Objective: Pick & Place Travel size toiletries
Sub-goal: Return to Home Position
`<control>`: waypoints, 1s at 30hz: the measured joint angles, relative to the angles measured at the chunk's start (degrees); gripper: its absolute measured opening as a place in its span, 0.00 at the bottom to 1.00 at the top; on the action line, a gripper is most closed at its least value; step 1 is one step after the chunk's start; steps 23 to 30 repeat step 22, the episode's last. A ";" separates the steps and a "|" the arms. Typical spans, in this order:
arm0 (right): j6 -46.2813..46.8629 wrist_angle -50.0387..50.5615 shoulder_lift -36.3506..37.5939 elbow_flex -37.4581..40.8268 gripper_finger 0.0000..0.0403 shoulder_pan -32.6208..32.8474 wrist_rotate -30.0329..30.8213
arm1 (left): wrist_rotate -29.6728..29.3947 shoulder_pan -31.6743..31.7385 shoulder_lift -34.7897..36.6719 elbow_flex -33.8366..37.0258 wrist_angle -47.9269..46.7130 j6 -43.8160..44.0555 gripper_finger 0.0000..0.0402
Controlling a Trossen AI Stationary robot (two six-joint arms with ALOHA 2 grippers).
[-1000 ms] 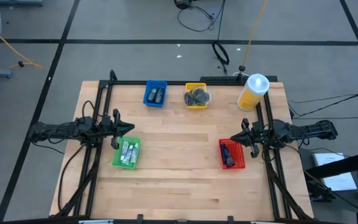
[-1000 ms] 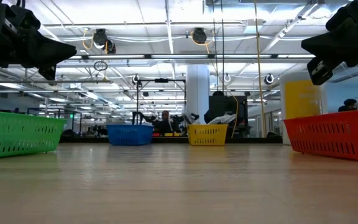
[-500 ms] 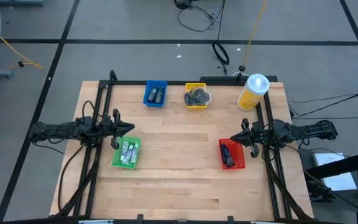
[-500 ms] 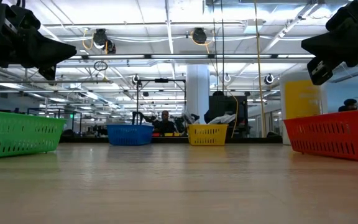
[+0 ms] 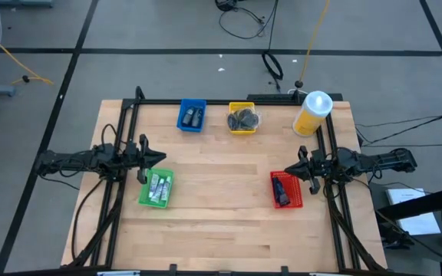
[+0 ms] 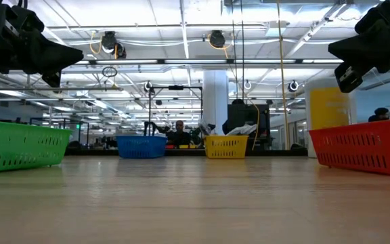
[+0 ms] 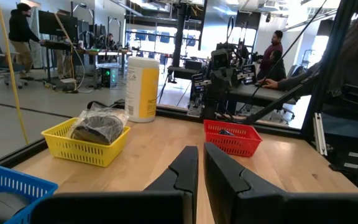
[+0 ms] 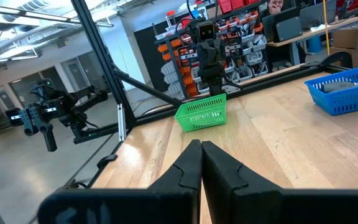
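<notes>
The toiletries lie sorted in four trays. White tubes (image 5: 157, 186) fill the green tray (image 5: 156, 189), dark mini bottles (image 5: 192, 116) the blue tray (image 5: 192, 116), grey discs (image 5: 242, 118) the yellow tray (image 5: 242, 117), and a black oblong piece (image 5: 282, 192) the red tray (image 5: 286, 189). My left gripper (image 5: 149, 158) hovers at the table's left side, just beyond the green tray, shut and empty. My right gripper (image 5: 299, 168) hovers at the right side, beside the red tray, also shut and empty. In the wrist views both finger pairs (image 7: 200, 163) (image 8: 199, 155) are closed with nothing between them.
A big yellow bottle with a white cap (image 5: 311, 113) stands at the far right corner. A black frame (image 5: 229, 102) runs along the far edge and down both sides. Bare wood (image 5: 221, 218) spreads across the middle and near half. People stand in the room beyond.
</notes>
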State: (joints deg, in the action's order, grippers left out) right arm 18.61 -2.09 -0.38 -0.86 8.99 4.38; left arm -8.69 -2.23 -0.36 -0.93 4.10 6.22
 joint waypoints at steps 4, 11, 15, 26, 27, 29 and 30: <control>0.01 -0.02 0.00 0.00 0.00 -0.01 0.00 | 0.00 -0.01 0.00 0.00 0.00 0.00 0.06; 0.02 -0.02 0.00 0.00 0.00 0.00 0.00 | 0.00 0.01 0.00 0.00 -0.02 0.00 0.06; 0.02 -0.01 0.00 0.00 0.00 0.00 0.00 | 0.00 0.00 0.00 0.00 0.00 0.00 0.06; 0.02 -0.01 -0.01 0.00 0.00 -0.01 0.00 | 0.00 0.01 0.02 0.00 0.00 0.00 0.06; 0.02 -0.01 -0.01 0.00 0.00 -0.01 0.00 | 0.00 0.01 0.02 0.00 0.00 0.00 0.06; 0.02 -0.01 -0.01 0.00 0.00 -0.01 0.00 | 0.00 0.01 0.02 0.00 0.00 0.00 0.06; 0.02 -0.01 -0.01 0.00 0.00 -0.01 0.00 | 0.00 0.01 0.02 0.00 0.00 0.00 0.06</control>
